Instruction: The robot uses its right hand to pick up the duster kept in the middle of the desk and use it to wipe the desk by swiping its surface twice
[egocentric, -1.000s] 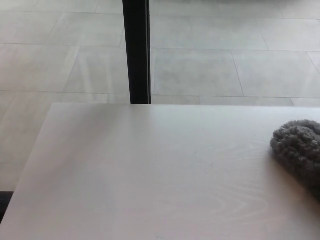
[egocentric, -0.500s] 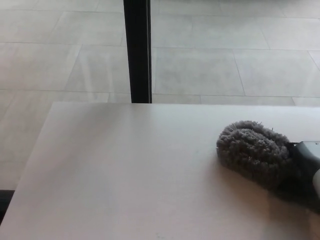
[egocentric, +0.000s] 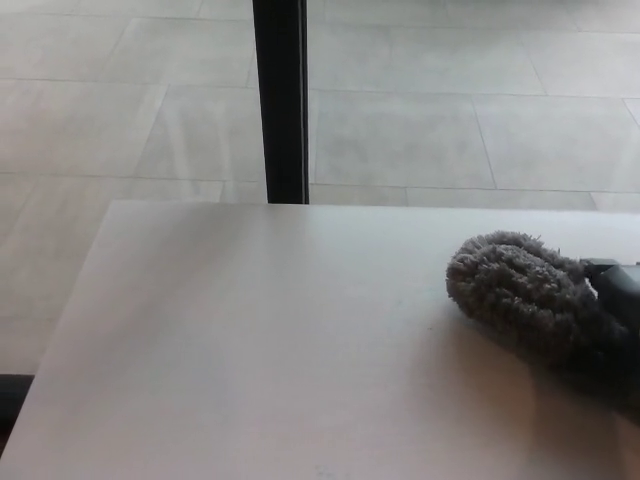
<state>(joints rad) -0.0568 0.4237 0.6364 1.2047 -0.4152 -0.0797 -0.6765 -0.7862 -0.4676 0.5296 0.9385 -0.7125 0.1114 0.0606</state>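
Note:
A grey fluffy duster (egocentric: 520, 290) lies with its head on the pale wooden desk (egocentric: 250, 340), at the right side of the head view. Behind it, at the picture's right edge, my black right hand (egocentric: 612, 325) is shut on the duster's rear end. Only part of the hand shows; the rest is cut off by the frame. My left hand does not show.
A black vertical post (egocentric: 283, 100) stands just beyond the desk's far edge. Grey floor tiles (egocentric: 450, 120) lie behind it. The desk's left edge runs diagonally down toward the picture's lower left.
The duster swept left across the desk from the right edge, bringing my right hand into view. In the last half second it barely moved. The camera shifted slightly.

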